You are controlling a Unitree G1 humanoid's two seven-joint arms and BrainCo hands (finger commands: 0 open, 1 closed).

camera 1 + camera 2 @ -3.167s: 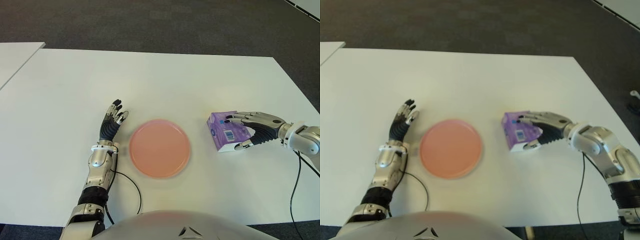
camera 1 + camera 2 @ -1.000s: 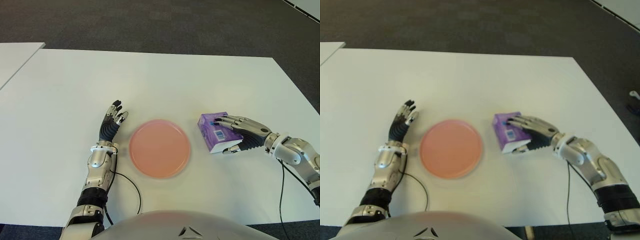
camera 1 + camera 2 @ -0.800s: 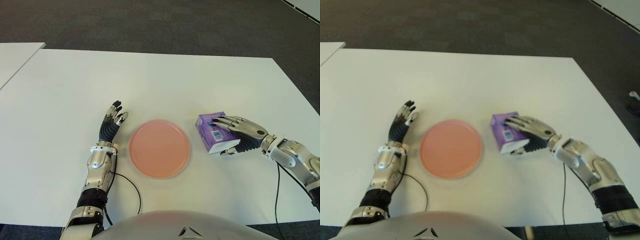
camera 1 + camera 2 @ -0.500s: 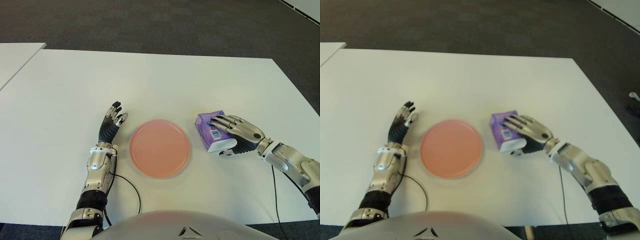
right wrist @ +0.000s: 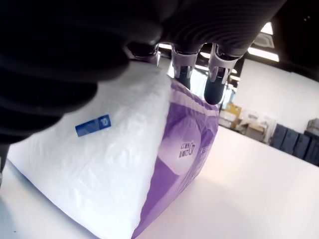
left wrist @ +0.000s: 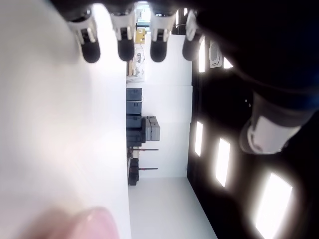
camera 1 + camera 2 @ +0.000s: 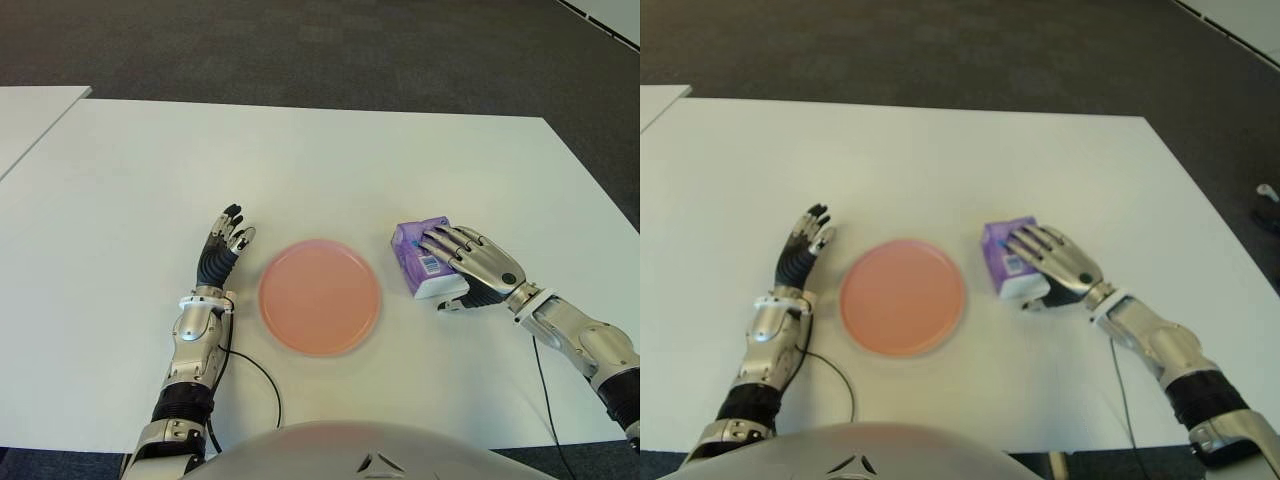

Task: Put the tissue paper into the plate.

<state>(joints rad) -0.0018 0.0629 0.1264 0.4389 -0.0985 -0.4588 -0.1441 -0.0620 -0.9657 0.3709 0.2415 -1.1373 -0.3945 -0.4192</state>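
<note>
Eye views: the tissue pack (image 7: pixel 424 260) sat on the table (image 7: pixel 330 160) just right of the pink plate (image 7: pixel 319 296), right hand (image 7: pixel 472 266) resting open over it; left hand (image 7: pixel 220 250) lay open left of the plate. Right wrist view: fingers (image 5: pixel 217 82) open over the pack's top.

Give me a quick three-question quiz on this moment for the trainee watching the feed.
1. True or false: the tissue pack already lies in the pink plate.
2. Which hand covers the tissue pack?
A. left hand
B. right hand
C. neither
3. Fill in: the left hand shows on the plate's ____ side, fingers spread and holding nothing.

Key
1. False; the pack sits on the white table, right of the plate and apart from it.
2. B; the right hand is resting open over it.
3. left
</note>
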